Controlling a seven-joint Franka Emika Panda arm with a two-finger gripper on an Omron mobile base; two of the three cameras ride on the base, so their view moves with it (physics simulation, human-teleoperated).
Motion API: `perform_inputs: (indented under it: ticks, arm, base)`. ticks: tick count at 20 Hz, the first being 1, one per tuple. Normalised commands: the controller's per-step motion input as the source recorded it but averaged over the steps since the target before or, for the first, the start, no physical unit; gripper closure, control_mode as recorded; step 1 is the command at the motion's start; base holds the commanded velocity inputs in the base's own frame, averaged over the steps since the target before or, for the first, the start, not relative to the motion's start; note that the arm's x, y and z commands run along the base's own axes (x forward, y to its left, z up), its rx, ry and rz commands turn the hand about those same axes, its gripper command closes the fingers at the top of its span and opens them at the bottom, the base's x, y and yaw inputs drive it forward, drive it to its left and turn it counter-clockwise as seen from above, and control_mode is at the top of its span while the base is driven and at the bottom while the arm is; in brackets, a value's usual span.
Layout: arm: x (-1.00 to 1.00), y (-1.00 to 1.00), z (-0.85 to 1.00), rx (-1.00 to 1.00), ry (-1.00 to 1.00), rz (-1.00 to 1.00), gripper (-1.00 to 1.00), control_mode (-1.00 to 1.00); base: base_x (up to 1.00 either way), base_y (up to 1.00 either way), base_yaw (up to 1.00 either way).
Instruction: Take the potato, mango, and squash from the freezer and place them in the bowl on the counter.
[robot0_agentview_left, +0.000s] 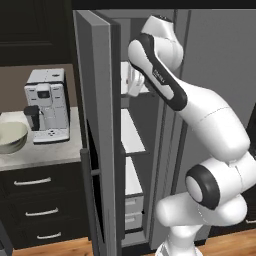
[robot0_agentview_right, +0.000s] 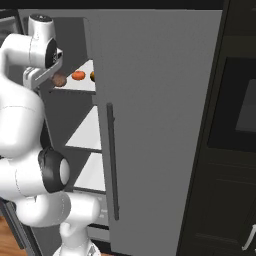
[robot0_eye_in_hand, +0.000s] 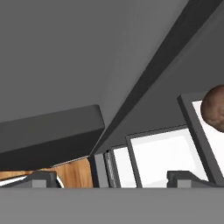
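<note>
The freezer (robot0_agentview_left: 95, 100) stands with its thick grey door swung open. On its top white shelf lie a brown potato (robot0_agentview_right: 59, 80), also at the right edge of the hand view (robot0_eye_in_hand: 216, 109), and to its right the small red-orange mango (robot0_agentview_right: 78, 75). A yellow-orange item (robot0_agentview_right: 92, 76) is half hidden by the closed door's edge; I cannot tell if it is the squash. My gripper (robot0_eye_in_hand: 114, 178) is in front of the freezer opening at shelf height (robot0_agentview_right: 50, 80), just left of the potato, open, with nothing between its fingers. The cream bowl (robot0_agentview_left: 11, 136) sits on the counter (robot0_agentview_left: 45, 152) at far left.
A white coffee machine (robot0_agentview_left: 47, 105) stands on the counter between the bowl and the open door. The closed grey door (robot0_agentview_right: 160, 125) with its long handle bounds the freezer opening on the right. Lower white shelves (robot0_agentview_right: 85, 130) and pale drawers (robot0_agentview_left: 134, 212) lie below my arm.
</note>
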Motion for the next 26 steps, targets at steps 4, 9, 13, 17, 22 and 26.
perform_inputs:
  ticks: [4,9,13,17,22,26]
  arm:
    - [0.21,0.04,-0.07,0.00,0.00,0.00,-1.00,-1.00]
    - [0.31,0.00,-0.04,0.00,0.00,0.00,-1.00,-1.00]
    - [0.34,0.05,-0.08,0.00,0.00,0.00,-1.00,-1.00]
    - [0.32,0.09,-0.06,0.00,0.00,0.00,-1.00,-1.00]
    - [0.37,0.10,-0.04,0.00,0.00,0.00,-1.00,-1.00]
    - [0.36,0.13,-0.08,0.00,0.00,0.00,-1.00,-1.00]
  base:
    - [0.00,0.00,0.00]
    - [0.00,0.00,0.00]
    - [0.00,0.00,0.00]
    - [0.00,0.00,0.00]
    - [0.00,0.00,0.00]
    - [0.00,0.00,0.00]
